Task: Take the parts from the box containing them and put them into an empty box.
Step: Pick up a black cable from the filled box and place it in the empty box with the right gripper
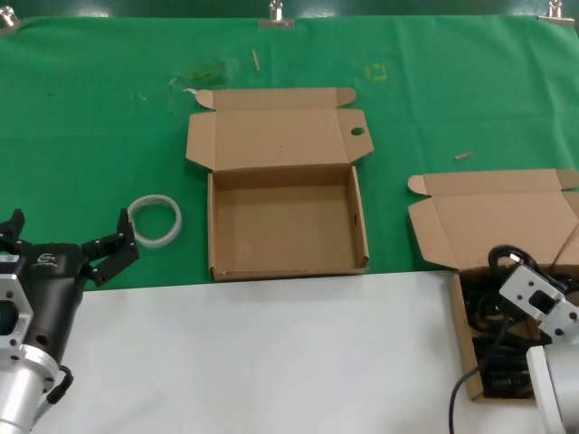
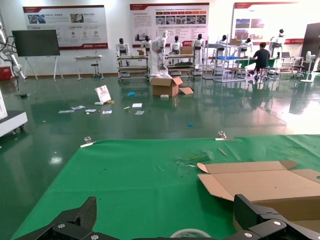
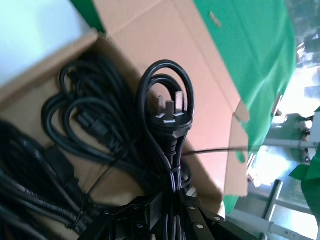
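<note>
The empty box (image 1: pixel 285 226) lies open mid-table, its lid flap showing an oval hole (image 1: pixel 357 131); its lid (image 2: pixel 260 182) also shows in the left wrist view. At the right edge, the box containing the parts (image 1: pixel 493 217) is open with black power cords (image 1: pixel 493 348) inside. Above it, my right gripper (image 1: pixel 508 282) is shut on one coiled cord (image 3: pixel 170 117). That cord's three-pin plug sticks up past the gripper (image 3: pixel 175 197), and several more cords (image 3: pixel 85 125) lie below in the carton (image 3: pixel 150 40). My left gripper (image 1: pixel 71 224) (image 2: pixel 167 207) stands open and holds nothing at the near left.
A white translucent ring (image 1: pixel 154 220) (image 2: pixel 190 233) lies on the green cloth (image 1: pixel 109 117) just beyond my left gripper. A white sheet (image 1: pixel 271 362) covers the near table. Small scraps (image 1: pixel 255 60) lie on the cloth at the back.
</note>
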Available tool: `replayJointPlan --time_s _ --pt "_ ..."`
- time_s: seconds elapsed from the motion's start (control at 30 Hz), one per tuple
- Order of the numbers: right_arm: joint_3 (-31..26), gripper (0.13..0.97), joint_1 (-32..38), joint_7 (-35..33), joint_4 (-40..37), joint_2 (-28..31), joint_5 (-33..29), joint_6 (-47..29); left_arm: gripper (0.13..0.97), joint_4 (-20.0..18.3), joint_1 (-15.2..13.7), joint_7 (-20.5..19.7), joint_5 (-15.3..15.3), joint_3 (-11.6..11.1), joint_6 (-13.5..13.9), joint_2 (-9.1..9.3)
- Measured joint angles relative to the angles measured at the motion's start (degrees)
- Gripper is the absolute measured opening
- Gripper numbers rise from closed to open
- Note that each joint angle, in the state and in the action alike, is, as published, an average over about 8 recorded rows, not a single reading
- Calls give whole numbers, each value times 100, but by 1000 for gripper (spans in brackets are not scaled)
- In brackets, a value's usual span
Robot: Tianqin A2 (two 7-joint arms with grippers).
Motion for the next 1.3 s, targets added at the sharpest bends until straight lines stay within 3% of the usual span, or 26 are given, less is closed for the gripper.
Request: replayJointPlan --time_s 0.17,0.47,0.73,0.93,1.3 --pt "-182 185 -20 78 368 -2 0 209 966 0 0 0 0 0 0 0" --pt "-835 175 7 418 1201 -4 0 559 966 0 0 0 0 0 0 0" --pt "-1737 175 385 1231 837 -4 0 28 966 0 0 0 0 0 0 0" --pt "-2618 175 839 2309 20 12 0 -844 966 0 0 0 0 0 0 0" --pt "-5136 175 2025 5103 -748 67 0 -2072 966 0 0 0 0 0 0 0"
